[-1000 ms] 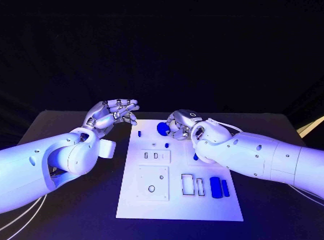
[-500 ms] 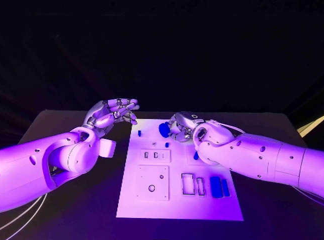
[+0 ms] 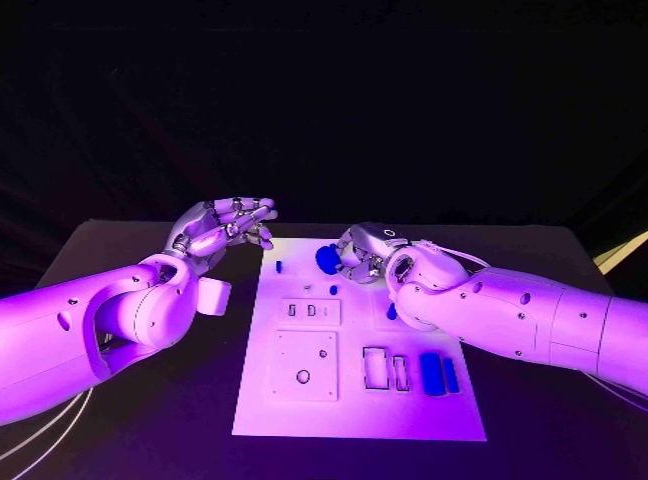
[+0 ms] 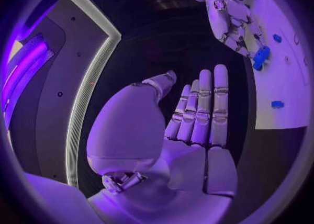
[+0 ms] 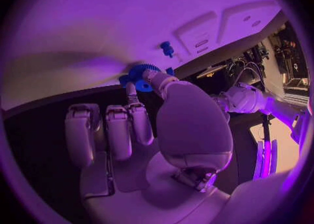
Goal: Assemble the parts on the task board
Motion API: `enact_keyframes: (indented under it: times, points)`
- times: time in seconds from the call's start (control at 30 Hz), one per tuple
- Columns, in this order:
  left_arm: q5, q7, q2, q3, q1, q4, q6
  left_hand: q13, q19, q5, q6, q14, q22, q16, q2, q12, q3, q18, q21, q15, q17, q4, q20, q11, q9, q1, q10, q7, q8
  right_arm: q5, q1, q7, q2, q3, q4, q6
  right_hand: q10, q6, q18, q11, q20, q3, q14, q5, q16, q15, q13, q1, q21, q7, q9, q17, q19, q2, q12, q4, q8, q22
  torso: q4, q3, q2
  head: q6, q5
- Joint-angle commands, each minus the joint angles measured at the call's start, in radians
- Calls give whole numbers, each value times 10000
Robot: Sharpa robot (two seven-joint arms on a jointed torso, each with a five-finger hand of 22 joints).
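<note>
Overhead, right hand (image 3: 365, 250) fingers pinching one blue gear (image 3: 327, 259); left hand (image 3: 226, 226) open, empty.

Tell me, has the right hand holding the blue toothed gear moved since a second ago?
No. The right hand holds the blue toothed gear at the same spot over the white task board's far end.

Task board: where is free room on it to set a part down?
The near strip of the board, below the two blue bars, is bare. The far end is crowded: the right hand holds a blue gear there.
</note>
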Motion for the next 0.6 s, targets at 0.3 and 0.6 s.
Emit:
enact_keyframes:
  times: [0.3, 0.6]
  points:
    - [-7, 3, 1, 7, 11, 3, 31, 140, -218, 100, -15, -82, 202, 217, 2, -92, 242, 206, 168, -26, 157, -119, -58, 28, 198, -199, 45, 44, 90, -57, -5, -137, -84, 0, 16, -190, 238, 136, -283, -48, -56, 359, 901, -102, 118, -64, 1519, -270, 126, 30, 96, 2269, 808, -49, 145, -13, 223, 2366, 5, -3, -3, -11, -8]
    - [-6, -1, -7, 7, 11, 2, 33, 140, -218, 100, -15, -82, 202, 217, 2, -92, 242, 206, 168, -26, 157, -119, -58, 28, 198, -199, 45, 44, 90, -59, -3, -151, -164, 0, 50, -177, 235, 136, -282, -46, -55, 353, 900, -123, 116, -63, 1514, -292, 123, 30, 99, 2263, 806, -52, 140, -3, 225, 2364, -9, 4, -1, -7, -6]
